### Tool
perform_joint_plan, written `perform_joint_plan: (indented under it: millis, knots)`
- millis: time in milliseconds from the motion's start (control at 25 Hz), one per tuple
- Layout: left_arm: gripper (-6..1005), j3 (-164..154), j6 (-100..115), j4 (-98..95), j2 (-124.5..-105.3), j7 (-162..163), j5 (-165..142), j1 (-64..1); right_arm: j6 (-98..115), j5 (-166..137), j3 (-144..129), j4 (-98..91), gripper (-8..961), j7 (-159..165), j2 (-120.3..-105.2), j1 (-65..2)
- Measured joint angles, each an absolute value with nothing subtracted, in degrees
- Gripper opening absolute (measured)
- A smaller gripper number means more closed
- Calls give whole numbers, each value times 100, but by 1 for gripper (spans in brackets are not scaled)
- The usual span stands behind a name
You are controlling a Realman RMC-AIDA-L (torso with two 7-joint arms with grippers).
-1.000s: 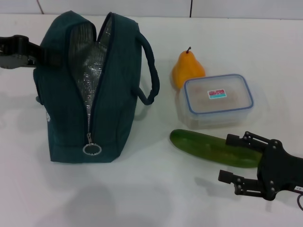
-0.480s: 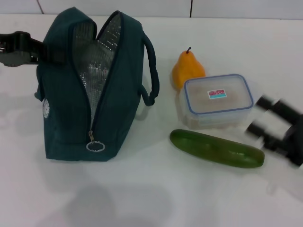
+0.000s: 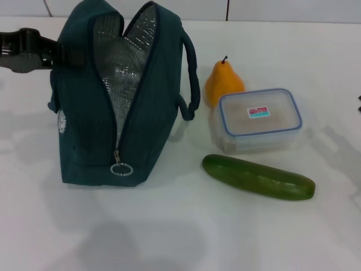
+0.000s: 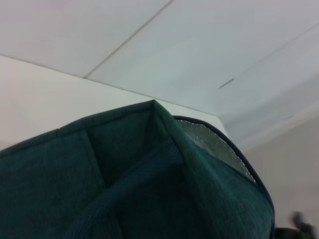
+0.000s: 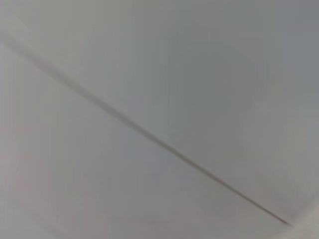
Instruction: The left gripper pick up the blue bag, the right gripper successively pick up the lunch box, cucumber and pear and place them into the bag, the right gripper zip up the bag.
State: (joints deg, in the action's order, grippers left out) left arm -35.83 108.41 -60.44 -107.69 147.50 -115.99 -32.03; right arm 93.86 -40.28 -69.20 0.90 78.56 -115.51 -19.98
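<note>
Nearest to us on the white table (image 3: 180, 237), the cucumber (image 3: 258, 177) is lying on its side, just in front of the lunch box (image 3: 258, 120). We are seeing the lunch box sitting flat with its lid on, and the pear (image 3: 223, 82) is standing upright just behind its left corner, touching it or almost touching it. None of these three things is near any jaws.

To the left of them, the blue bag (image 3: 121, 96) is standing with its zipper wide open, so the silver lining (image 3: 121, 68) is showing, and the metal ring pull (image 3: 121, 169) is hanging at the near end of the zipper. One loop handle (image 3: 192, 79) is hanging down on the side that is facing the pear.

Farther back on the left, our left gripper (image 3: 59, 53) is reaching to the upper far side of the bag. Its fingers are hidden behind the fabric, so we cannot tell how far the jaws are standing apart, but they are most likely gripping the bag. In the left wrist view, the bag's fabric is filling only the lower part of the frame.

Only the tips of our right gripper are showing, at the right edge of the head view.
</note>
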Motion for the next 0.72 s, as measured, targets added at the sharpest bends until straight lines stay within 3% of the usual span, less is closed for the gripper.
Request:
perform_joint_plan:
  millis: [720]
  knots:
    - [44,-3603,10811,-6038,-10860,14627,-11705,-3236,7617,-4151,-7336,-102,825,10250,-11617,-2462]
